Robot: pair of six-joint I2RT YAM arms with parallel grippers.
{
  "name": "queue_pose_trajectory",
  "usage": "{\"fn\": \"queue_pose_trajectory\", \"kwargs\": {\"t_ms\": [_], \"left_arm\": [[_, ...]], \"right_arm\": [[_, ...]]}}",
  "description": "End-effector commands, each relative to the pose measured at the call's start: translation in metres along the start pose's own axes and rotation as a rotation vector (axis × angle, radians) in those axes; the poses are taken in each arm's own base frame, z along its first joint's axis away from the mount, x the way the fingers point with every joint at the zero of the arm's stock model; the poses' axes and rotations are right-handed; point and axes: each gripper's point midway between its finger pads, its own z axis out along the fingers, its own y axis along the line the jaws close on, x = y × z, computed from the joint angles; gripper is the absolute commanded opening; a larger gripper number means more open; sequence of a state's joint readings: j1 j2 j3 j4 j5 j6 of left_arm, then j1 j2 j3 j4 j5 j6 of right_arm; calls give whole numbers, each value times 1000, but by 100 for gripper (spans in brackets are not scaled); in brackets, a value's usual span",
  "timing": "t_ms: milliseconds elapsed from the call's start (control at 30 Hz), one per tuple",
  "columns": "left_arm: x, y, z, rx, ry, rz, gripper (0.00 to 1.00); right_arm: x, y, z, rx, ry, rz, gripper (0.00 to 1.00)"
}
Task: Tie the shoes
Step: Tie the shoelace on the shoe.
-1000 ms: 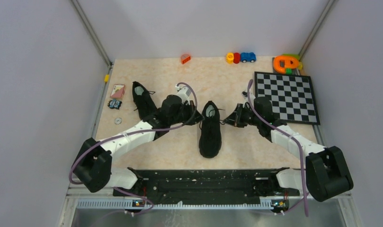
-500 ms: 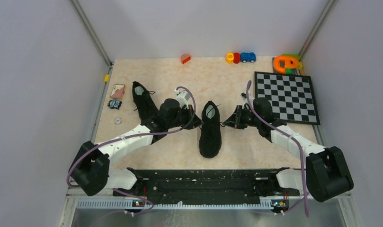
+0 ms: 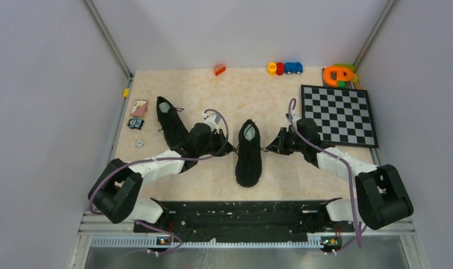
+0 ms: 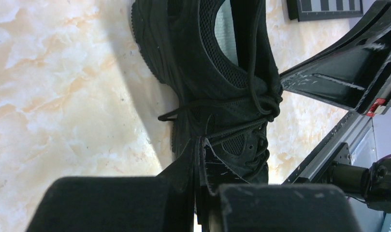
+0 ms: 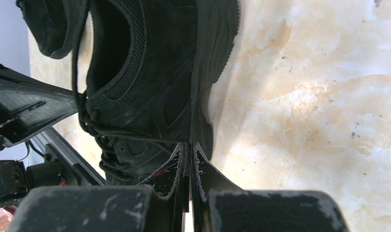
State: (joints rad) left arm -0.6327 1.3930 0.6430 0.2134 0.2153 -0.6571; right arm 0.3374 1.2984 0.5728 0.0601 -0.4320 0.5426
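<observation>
Two tools clamped shut, one on either side of the middle shoe (image 3: 248, 154), itself lying toe toward the arm bases near the centre of the counter (image 3: 213, 89). Left tool (image 3: 230, 150) pinching the left loop of the bow. Right tool (image 3: 268, 148) pinching the right loop of the bow.

Drawn a touch nearer the arm bases than a second ago, both of them, the left one more so, elbow swung up and in toward the middle shoe. No let-go anywhere along the way, just a steady grip.

Looks like a tightening pull. Both loops stretched straight from the tongue of the middle shoe out to the fingertips, with a bunched crossing (image 4: 268, 102) cinched just below the opening. Probably a bow being snugged down, not a first knot, though only a guess. Loops on show in both wrist views, so little left to do on this shoe.

Now the murky part. Black lace on black mesh: hard to read the winding of that crossing, single or double. Thin ends barely traceable from above.

Second shoe (image 3: 169, 120), left of the middle shoe and a bit farther back, covered at the toe by the left arm; laces there too small to judge. Toe of the middle shoe partly lost behind the tools' own dark bodies in both wrist views.
</observation>
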Motion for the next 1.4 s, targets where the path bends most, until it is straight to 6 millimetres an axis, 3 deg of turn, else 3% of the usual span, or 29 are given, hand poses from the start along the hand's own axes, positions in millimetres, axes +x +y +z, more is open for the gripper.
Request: {"fn": "queue_pose_trajectory", "kwargs": {"t_ms": [0, 267, 533, 633, 733, 833, 1100, 1200, 1267, 1367], "left_arm": [[-18, 8, 3, -26, -96, 14, 0], [-20, 29, 4, -116, -123, 24, 0], [-26, 0, -4, 12, -131, 65, 0], [-26, -13, -11, 68, -131, 41, 1], [-22, -37, -20, 142, -163, 61, 27], [-11, -47, -26, 123, -179, 167, 44], [-5, -57, -29, 100, -166, 441, 59], [-7, -55, -28, 43, -187, 527, 62], [-7, -57, -27, 20, -207, 591, 67], [-7, -63, -25, -4, -216, 629, 73]], "right_arm": [[-9, -24, 1, 98, -57, -4, 0], [-10, -39, -1, 133, -75, 19, 0], [-23, 14, -17, -106, -109, -90, 1], [-26, 27, -25, -152, -120, -111, 9], [-25, 33, -31, -174, -114, -131, 27], [-27, 33, -35, -161, -129, -149, 34], [-30, 44, -40, -222, -158, -214, 51], [-33, 40, -40, -203, -188, -237, 69], [-39, 37, -40, -171, -209, -204, 77], [-44, 35, -37, -141, -207, -114, 80]]}}
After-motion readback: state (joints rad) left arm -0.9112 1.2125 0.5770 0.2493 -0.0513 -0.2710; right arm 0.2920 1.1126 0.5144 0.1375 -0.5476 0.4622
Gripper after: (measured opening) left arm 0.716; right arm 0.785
